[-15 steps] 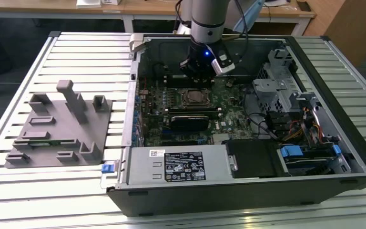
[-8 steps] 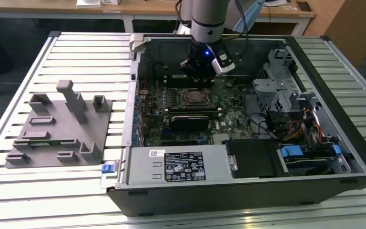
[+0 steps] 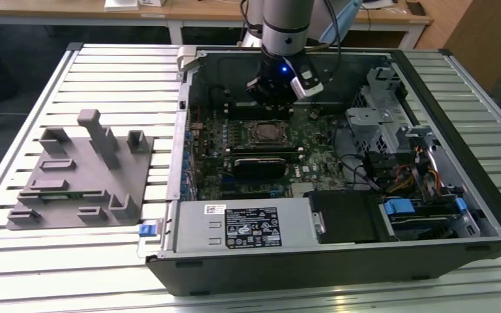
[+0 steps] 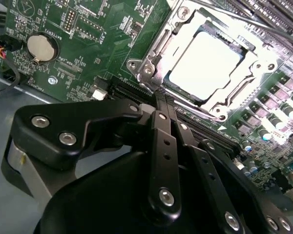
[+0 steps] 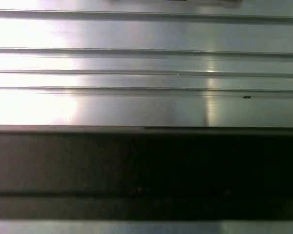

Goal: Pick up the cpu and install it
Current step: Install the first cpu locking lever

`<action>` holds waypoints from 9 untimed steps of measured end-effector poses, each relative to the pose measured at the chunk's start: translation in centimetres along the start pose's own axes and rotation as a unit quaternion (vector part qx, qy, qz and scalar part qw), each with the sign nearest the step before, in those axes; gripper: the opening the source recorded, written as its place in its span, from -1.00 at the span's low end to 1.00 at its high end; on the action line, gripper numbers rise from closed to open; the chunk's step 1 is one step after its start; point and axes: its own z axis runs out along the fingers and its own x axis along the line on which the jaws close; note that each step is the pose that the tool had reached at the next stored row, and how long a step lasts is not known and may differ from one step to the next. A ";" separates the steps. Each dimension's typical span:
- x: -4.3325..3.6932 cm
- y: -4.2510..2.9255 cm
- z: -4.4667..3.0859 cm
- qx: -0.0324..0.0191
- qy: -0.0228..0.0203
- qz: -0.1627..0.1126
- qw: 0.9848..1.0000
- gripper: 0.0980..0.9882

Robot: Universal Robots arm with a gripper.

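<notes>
The arm (image 3: 286, 26) drops straight down from the top centre of the exterior view, wrist vertical, and the gripper (image 3: 273, 104) hangs inside the open computer case (image 3: 459, 215), just above the upper edge of the socket. In the second wrist view the gripper (image 4: 162, 95) has its two black fingers (image 4: 165, 146) pressed together, tips meeting in a narrow point with nothing between them, poised beside the lower left corner of the socket frame (image 4: 151, 63). And there's the cpu (image 4: 207, 63), pale silvery top up, lying flat inside that frame in the upper right of the second wrist view; in the exterior view it sits at the centre of the motherboard (image 3: 320, 156), just below the gripper. Room is tight here: the case wall rises close at the exterior view's left of the board, a black heatsink block (image 3: 259, 166) lies just below the socket, and the drive cage (image 3: 381, 124) crowds in from the right. Out on the slatted table (image 3: 24, 85) at the left, the grey plastic fixture (image 3: 81, 176) stands close beside the case.
</notes>
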 end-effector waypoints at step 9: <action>-0.07 -0.19 0.01 0.000 0.000 0.000 1.000 -0.95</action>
